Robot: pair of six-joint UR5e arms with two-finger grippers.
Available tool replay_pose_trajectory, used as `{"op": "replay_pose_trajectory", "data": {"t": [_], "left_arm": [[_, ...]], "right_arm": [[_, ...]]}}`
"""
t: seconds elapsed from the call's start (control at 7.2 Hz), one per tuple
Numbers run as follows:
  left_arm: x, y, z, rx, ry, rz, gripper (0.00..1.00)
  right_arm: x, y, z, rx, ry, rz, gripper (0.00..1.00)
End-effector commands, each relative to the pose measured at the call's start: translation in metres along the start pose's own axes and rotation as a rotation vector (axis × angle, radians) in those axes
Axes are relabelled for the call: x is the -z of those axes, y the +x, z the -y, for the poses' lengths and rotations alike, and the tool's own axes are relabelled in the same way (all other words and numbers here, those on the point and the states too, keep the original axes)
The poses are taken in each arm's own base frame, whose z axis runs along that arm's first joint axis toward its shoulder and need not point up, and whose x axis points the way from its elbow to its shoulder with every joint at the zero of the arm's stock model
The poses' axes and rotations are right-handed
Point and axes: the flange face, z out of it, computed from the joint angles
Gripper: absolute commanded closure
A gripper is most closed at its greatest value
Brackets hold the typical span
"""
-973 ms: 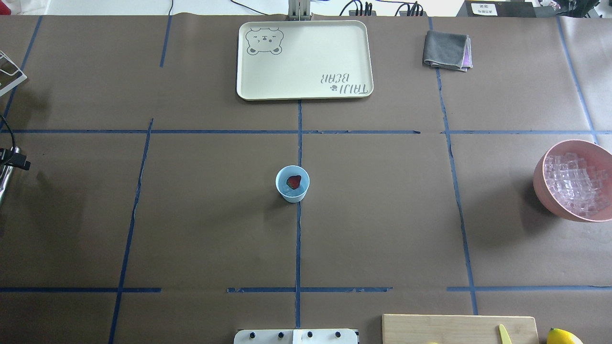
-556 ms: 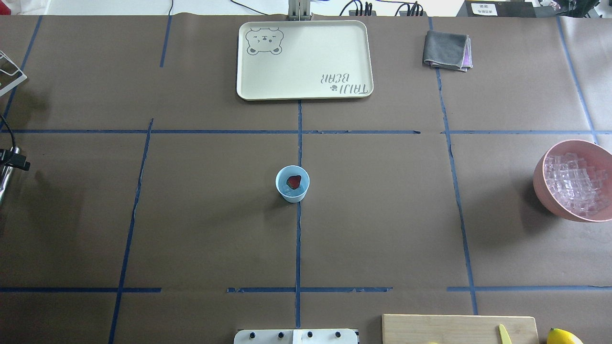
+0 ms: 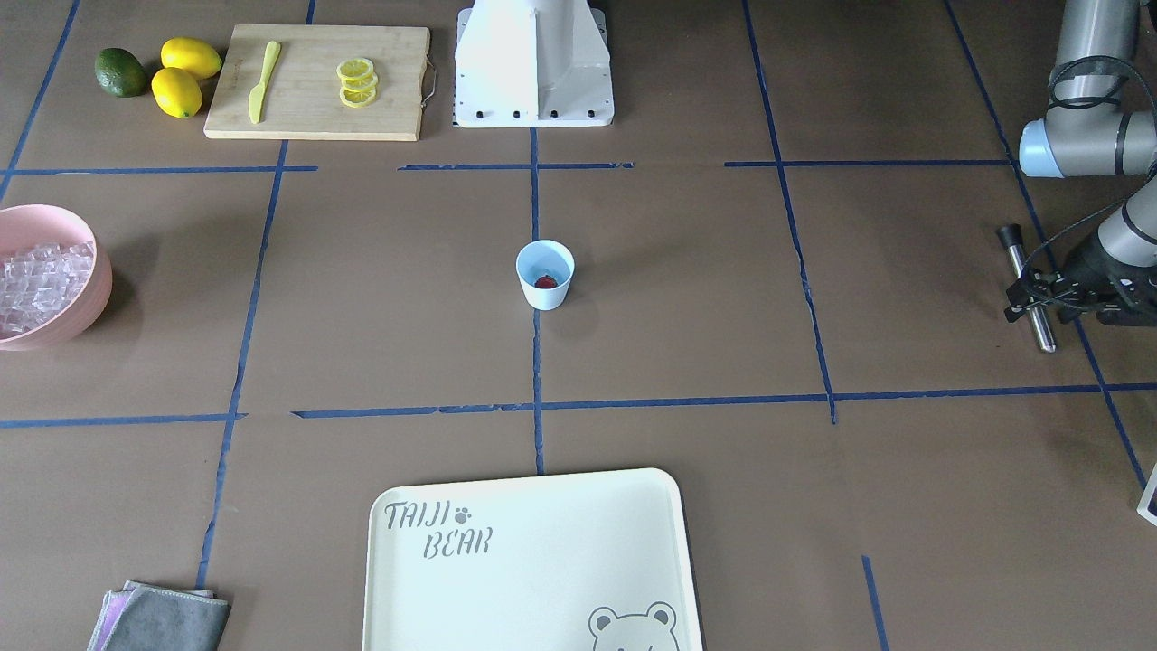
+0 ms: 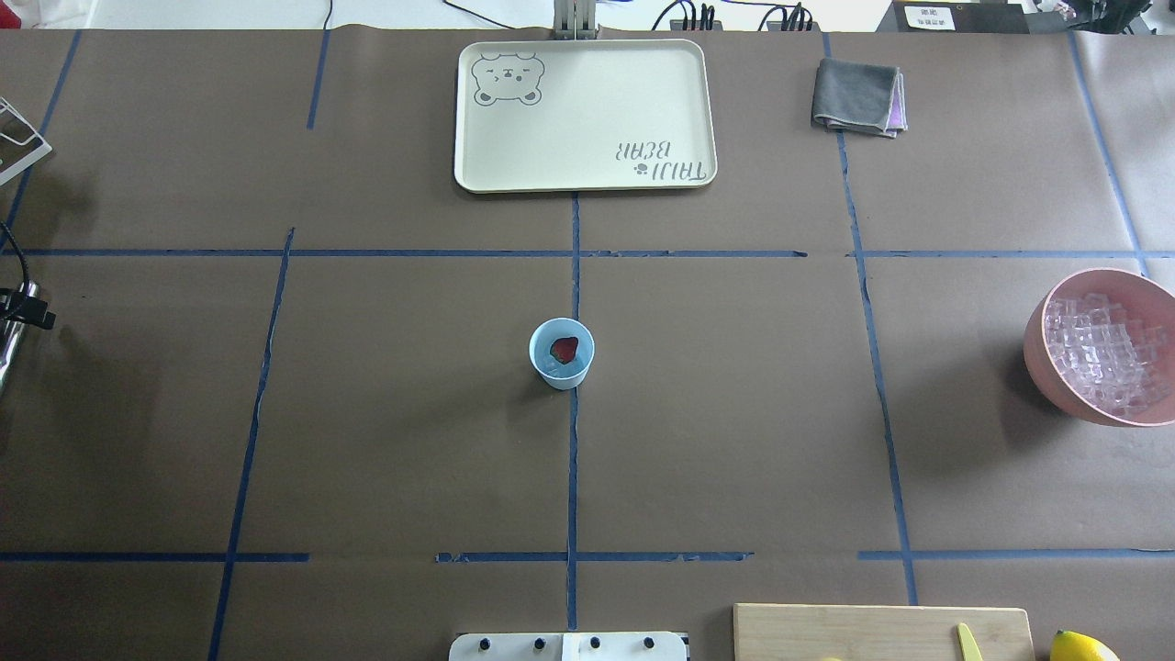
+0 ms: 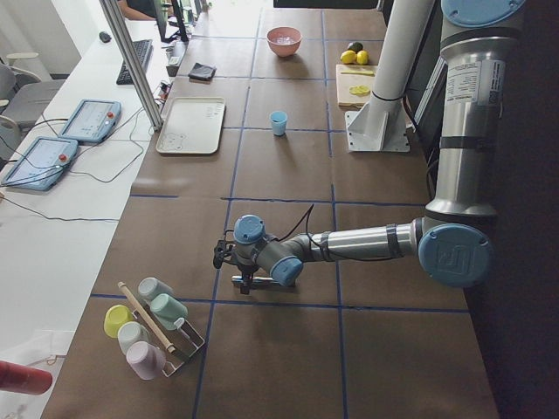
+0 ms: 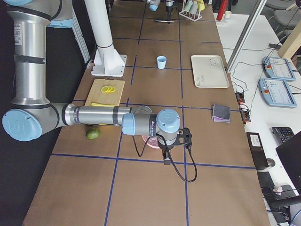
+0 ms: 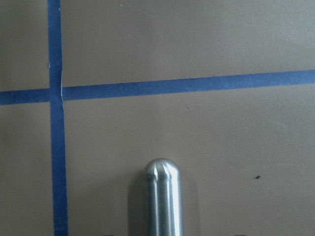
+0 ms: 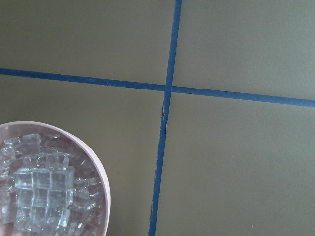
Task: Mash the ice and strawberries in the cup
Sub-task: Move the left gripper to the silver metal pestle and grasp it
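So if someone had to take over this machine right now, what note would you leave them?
Left gripper: low over the brown table at its left end, straddling a shiny metal rod; it is not clamped yet; whether the jaws are closing is unclear.
Right gripper: beside the pink bowl of clear ice cubes; open.
Small light-blue cup: upright at the table's centre, red strawberry inside; ice in it unconfirmed.
Done: berry in cup. Left: bring the rod over and mash.

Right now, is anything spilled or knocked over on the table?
No, nothing stands out. The small light-blue cup stands upright with the red strawberry inside it. The clear ice cubes all sit inside the big pink bowl. No spill shows on the brown paper around them.
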Motion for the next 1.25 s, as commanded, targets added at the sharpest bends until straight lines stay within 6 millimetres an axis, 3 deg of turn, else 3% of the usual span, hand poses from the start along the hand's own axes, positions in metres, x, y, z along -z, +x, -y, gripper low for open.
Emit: {"op": "replay_pose_trajectory", "data": {"t": [0.0, 0.42, 0.56, 0.83, 1.11], "left_arm": [[0.0, 0.0, 0.0, 0.0, 0.0, 0.0, 0.47], [0.001, 0.0, -0.002, 0.001, 0.001, -0.002, 0.92], [0.013, 0.004, 0.005, 0.004, 0.02, -0.014, 0.99], [0.068, 0.015, 0.026, 0.039, 0.068, -0.037, 1.0], [0.154, 0.076, 0.046, -0.009, 0.175, -0.076, 1.0]], "right_arm": [[0.0, 0.0, 0.0, 0.0, 0.0, 0.0, 0.0], [0.0, 0.0, 0.0, 0.0, 0.0, 0.0, 0.0], [0.001, -0.001, 0.0, 0.002, 0.002, 0.001, 0.0], [0.002, -0.002, 0.001, 0.005, 0.004, 0.001, 0.0], [0.003, -0.003, 0.002, 0.009, 0.007, 0.002, 0.0]]}}
